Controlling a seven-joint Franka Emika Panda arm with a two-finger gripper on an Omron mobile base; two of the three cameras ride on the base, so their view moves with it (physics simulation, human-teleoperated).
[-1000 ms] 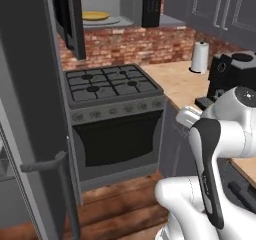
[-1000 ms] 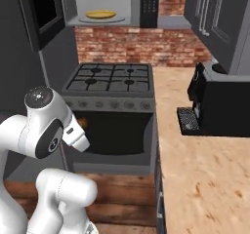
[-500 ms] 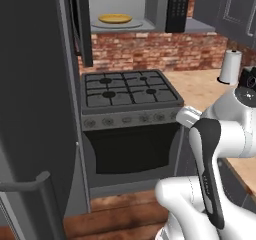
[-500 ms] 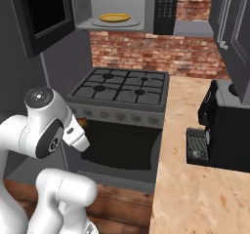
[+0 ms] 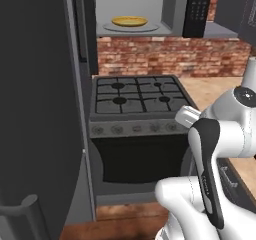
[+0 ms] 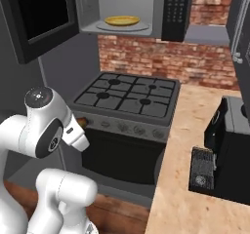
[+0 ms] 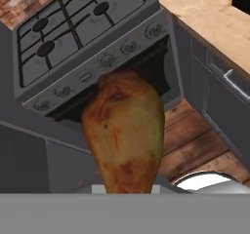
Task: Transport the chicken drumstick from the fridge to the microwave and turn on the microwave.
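Observation:
The chicken drumstick (image 7: 124, 130) is a brown, lumpy piece that takes up the middle of the hand view, with my gripper (image 7: 125, 188) shut on it; the fingers are hidden behind the meat. In the right base view a bit of the drumstick (image 6: 81, 122) shows at the hand, low in front of the stove. The microwave (image 5: 199, 10) hangs above the stove with its door (image 6: 39, 18) swung open to the left. A yellow plate (image 5: 129, 21) lies on its turntable. The fridge (image 5: 35, 109) is the tall dark grey body at the left.
A gas stove (image 5: 140, 96) with an oven stands below the microwave. To its right runs a wooden counter (image 6: 195, 126) with a black coffee machine (image 6: 229, 150). Dark cabinets hang at the upper right. The floor in front of the oven is wood.
The whole picture has shifted: the base has moved, so stove and microwave now sit nearer and more central. The arm's pose and its hold on the drumstick look the same.

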